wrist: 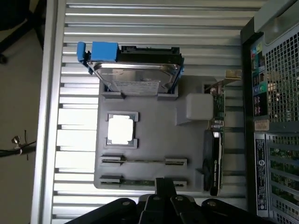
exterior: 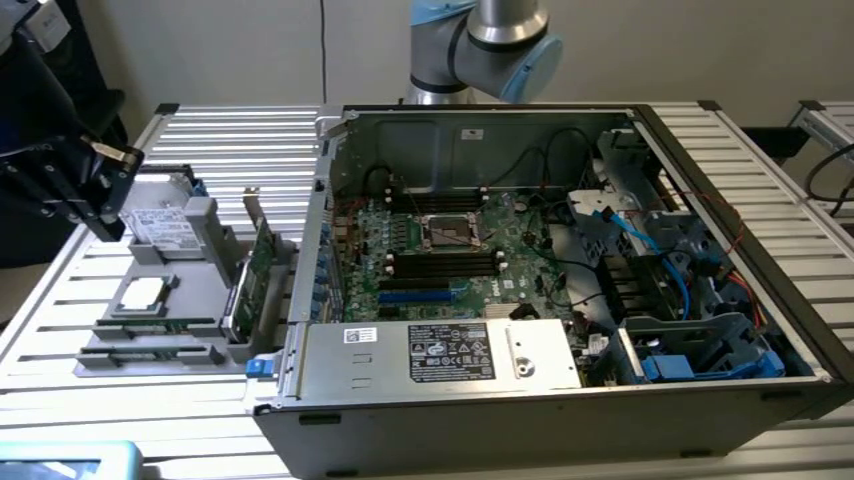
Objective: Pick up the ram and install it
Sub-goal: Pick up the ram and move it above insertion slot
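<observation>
The gripper (wrist: 163, 203) hovers over the grey tray (wrist: 154, 140), nearest the ram (wrist: 135, 183), which stands on edge in its holder. The jaws are shut, so open them, centre them along the stick and descend square. The exterior view adds the open case (exterior: 467, 140), at three o'clock of the tray, and its memory slots (exterior: 445, 265).
</observation>
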You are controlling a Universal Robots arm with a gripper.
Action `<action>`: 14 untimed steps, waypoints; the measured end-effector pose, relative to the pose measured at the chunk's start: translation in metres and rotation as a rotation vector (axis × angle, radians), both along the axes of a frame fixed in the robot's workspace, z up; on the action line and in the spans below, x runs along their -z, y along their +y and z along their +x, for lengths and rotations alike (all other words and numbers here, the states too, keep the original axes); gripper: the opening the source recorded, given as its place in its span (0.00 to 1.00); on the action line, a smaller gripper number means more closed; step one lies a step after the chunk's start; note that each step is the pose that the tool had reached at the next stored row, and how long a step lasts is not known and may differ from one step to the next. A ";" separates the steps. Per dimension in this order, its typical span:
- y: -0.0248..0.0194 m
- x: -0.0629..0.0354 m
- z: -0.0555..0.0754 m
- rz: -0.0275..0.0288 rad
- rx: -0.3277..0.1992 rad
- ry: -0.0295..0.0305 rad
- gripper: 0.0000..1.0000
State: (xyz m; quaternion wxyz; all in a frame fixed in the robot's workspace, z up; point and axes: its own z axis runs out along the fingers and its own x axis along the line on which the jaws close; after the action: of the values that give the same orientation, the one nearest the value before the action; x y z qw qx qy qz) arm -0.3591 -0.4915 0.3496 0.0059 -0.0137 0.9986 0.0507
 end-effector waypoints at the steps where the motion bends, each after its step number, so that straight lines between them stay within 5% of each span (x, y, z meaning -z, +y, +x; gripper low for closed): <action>1: 0.0000 0.0000 0.000 0.0000 -0.018 0.0000 0.11; 14: 0.0000 0.0008 0.000 0.0000 -0.256 0.0000 0.11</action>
State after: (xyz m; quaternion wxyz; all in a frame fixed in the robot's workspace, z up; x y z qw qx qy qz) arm -0.3591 -0.4915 0.3489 -0.0006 -0.1411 0.9887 0.0510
